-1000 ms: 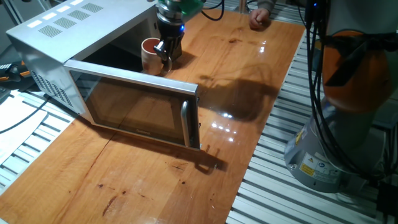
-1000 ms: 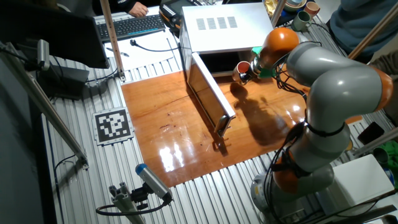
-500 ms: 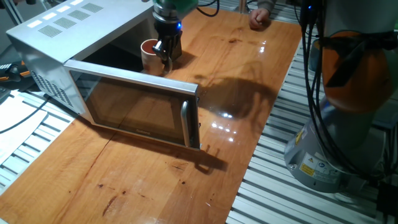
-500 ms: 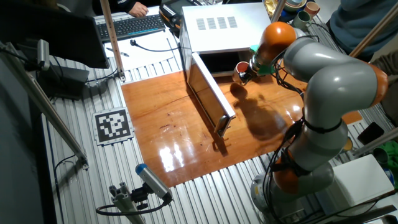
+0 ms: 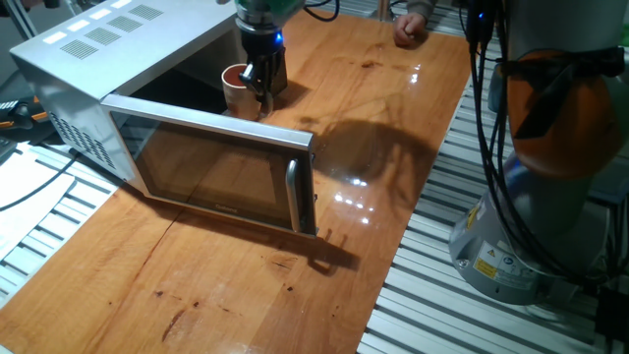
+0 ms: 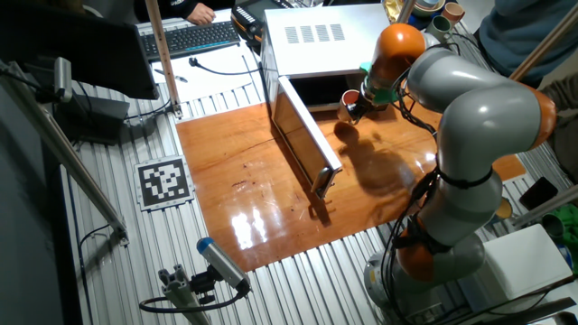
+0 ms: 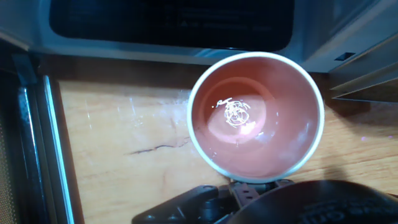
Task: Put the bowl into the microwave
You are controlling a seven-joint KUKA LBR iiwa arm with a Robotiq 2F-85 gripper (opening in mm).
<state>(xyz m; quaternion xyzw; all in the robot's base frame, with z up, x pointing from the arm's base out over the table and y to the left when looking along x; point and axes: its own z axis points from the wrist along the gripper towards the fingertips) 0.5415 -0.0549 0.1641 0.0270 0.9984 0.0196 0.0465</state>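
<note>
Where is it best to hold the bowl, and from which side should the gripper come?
Grip the bowl by its handle, coming from above on the side away from the microwave. It stands upright, and its handle stands out from the wall, free to pinch.

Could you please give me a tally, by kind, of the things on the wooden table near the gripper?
Bowls: 1, the bowl, cream outside and reddish-brown inside, held at its handle by the gripper.
Microwaves: 1, the microwave, its door swung open.
Total: 2
</note>
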